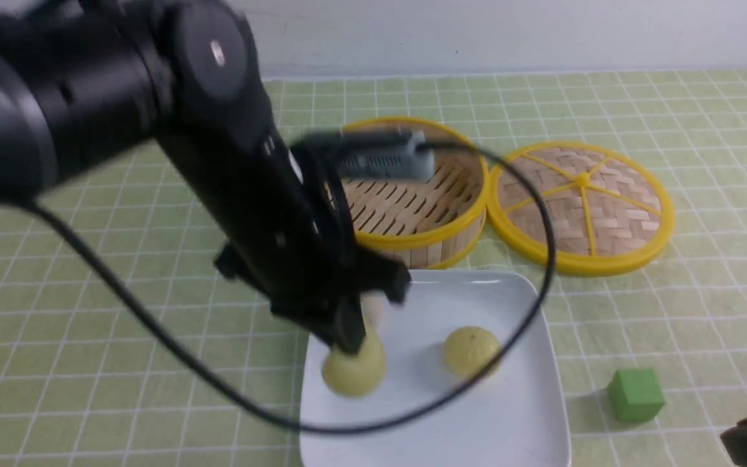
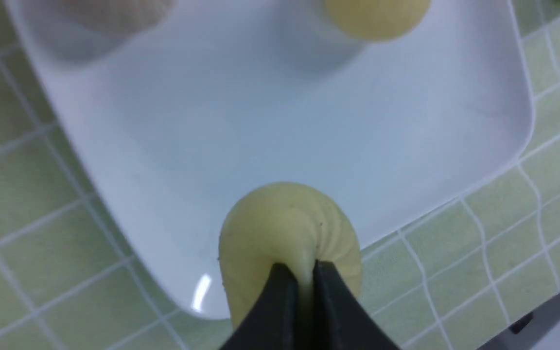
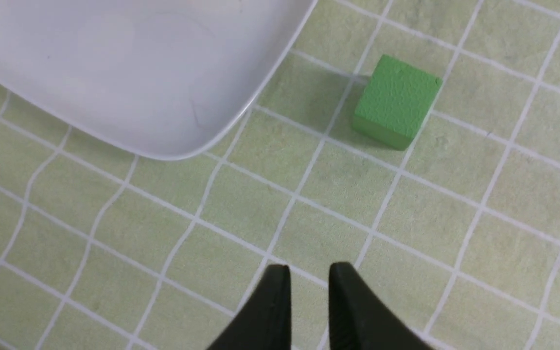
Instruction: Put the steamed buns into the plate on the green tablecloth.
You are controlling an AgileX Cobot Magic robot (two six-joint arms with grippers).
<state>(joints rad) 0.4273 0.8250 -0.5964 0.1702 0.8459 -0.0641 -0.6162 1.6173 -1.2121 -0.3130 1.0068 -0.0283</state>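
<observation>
My left gripper (image 1: 351,347) is shut on a pale yellow steamed bun (image 1: 355,375), pinching its top (image 2: 285,228) over the left edge of the white plate (image 1: 516,415). A second yellow bun (image 1: 471,351) lies in the plate. A pale greyish bun (image 1: 373,310) peeks out behind the gripper, mostly hidden. The plate rests on the green tablecloth (image 1: 88,324). My right gripper (image 3: 309,272) hovers over bare cloth near the plate's corner (image 3: 114,73); its fingers stand slightly apart with nothing between them.
A yellow-rimmed bamboo steamer basket (image 1: 419,194) stands behind the plate, with its woven lid (image 1: 581,204) lying flat to its right. A green cube (image 1: 635,394) sits right of the plate. The left arm's black cable (image 1: 529,194) loops over the plate.
</observation>
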